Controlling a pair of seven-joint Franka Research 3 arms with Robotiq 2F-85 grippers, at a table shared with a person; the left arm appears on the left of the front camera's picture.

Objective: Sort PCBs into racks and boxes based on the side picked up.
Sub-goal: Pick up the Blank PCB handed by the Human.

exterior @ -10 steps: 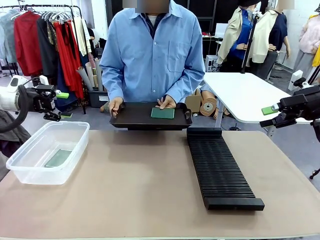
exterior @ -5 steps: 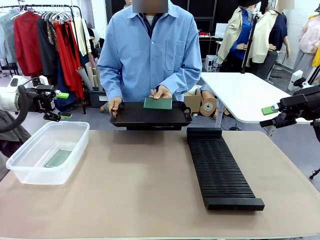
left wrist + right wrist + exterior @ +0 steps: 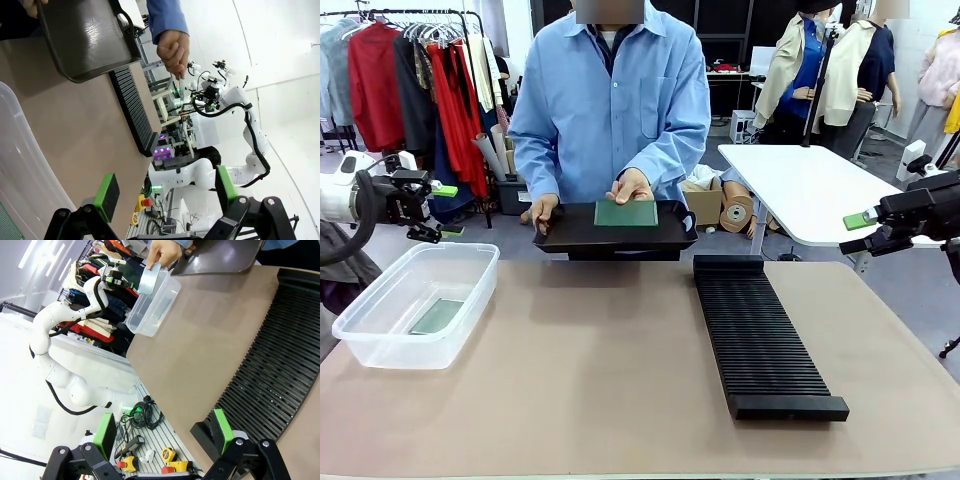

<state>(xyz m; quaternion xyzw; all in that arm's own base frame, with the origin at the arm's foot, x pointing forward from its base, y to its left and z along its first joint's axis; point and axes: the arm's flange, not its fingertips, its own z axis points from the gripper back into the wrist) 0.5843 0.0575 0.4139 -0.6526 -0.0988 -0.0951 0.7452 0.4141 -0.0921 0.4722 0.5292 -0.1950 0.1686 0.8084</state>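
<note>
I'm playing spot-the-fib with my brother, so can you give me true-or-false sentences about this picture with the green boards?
1. The person's hand holds a green PCB near the black tray. True.
2. The clear box has nothing in it. False: one paler PCB lies on its bottom.
3. The left end effector grips a board. False: it is open and holds nothing.
4. The black rack lies on the table, on the robot's right. True.
</note>
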